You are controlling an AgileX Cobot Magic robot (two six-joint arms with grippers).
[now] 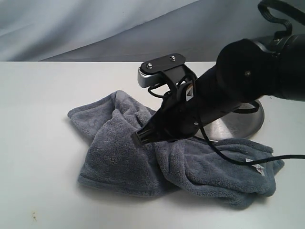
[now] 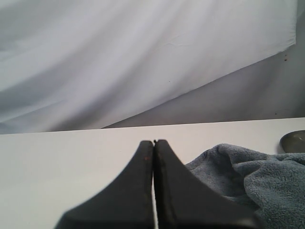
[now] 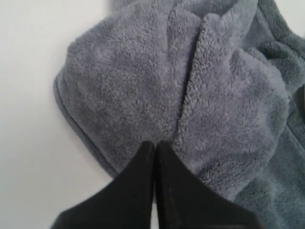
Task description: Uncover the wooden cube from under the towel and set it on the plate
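The blue-grey towel (image 1: 124,152) lies bunched on the white table, its white label (image 1: 258,167) at the right end. The wooden cube is hidden. Behind the right arm stands the silver plate (image 1: 250,124), partly covered; a sliver of the plate (image 2: 293,141) also shows in the left wrist view, beyond the towel (image 2: 252,176). My right gripper (image 1: 137,138) hovers over the middle folds of the towel (image 3: 143,86), and this right gripper (image 3: 155,143) is shut with no cloth seen between its fingers. The left gripper (image 2: 154,141) is shut and empty over bare table left of the towel.
The white table (image 1: 38,143) spreads to the left and front of the towel. A grey-blue cloth backdrop (image 1: 95,24) hangs behind it. The right arm's black cable (image 1: 286,157) trails over the towel's right end.
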